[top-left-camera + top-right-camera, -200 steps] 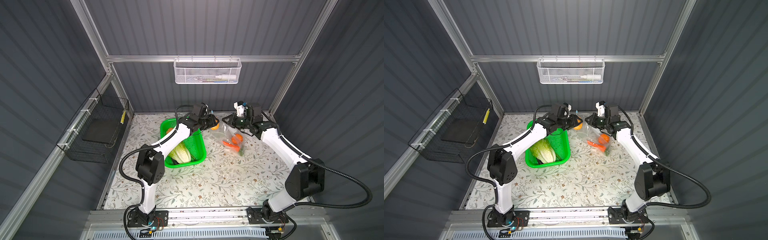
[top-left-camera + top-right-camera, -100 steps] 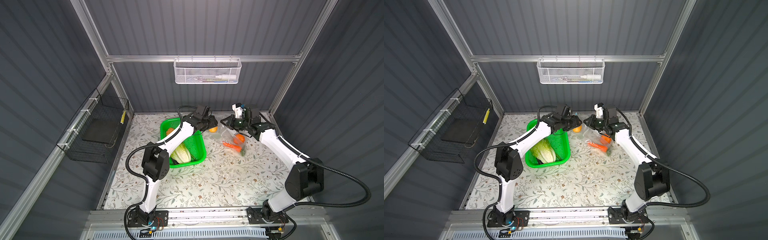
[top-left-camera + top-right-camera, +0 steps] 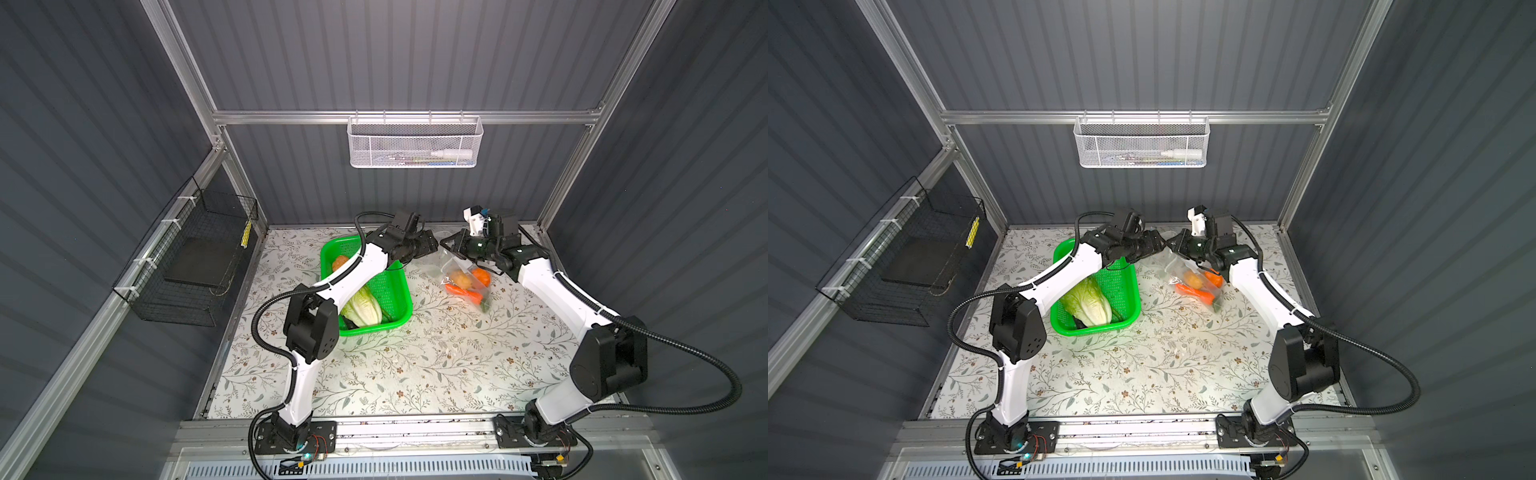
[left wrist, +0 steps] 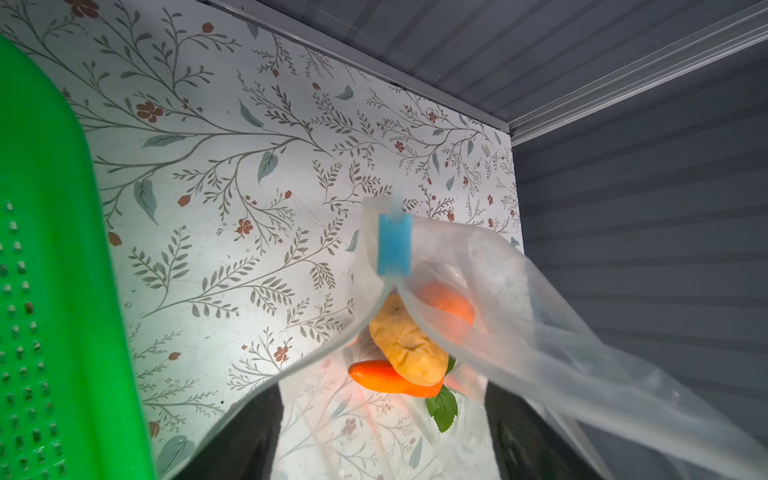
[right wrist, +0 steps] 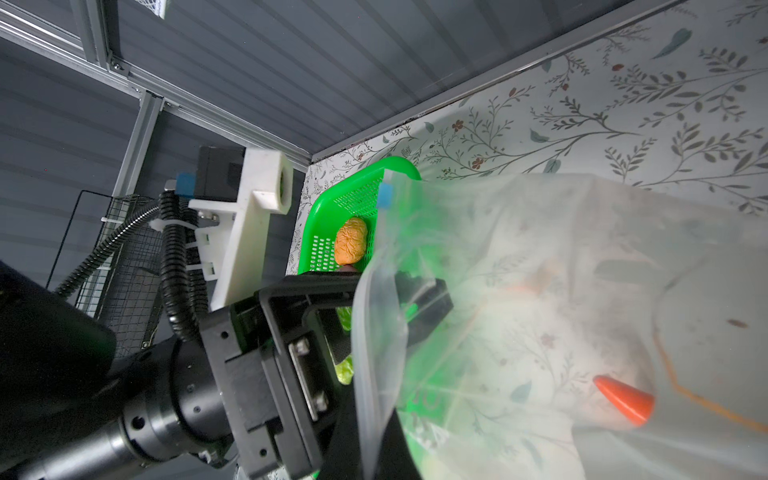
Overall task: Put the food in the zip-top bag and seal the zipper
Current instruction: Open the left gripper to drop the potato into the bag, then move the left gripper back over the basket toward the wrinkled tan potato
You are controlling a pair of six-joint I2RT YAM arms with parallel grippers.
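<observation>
Dark grey ribbed walls (image 3: 415,54) on three sides, aluminium posts at the corners, cross rail (image 3: 291,117) on back wall. White mesh basket (image 3: 374,149) hangs from the rail, white bottle (image 3: 451,154) lying inside. Black wire basket (image 3: 174,305) fixed to left-hand wall, dark flat thing on its bottom. Tabletop (image 3: 415,365) covered in pale leaf-and-flower print, brightly lit mid-table. Metal track (image 3: 415,430) along front edge.
</observation>
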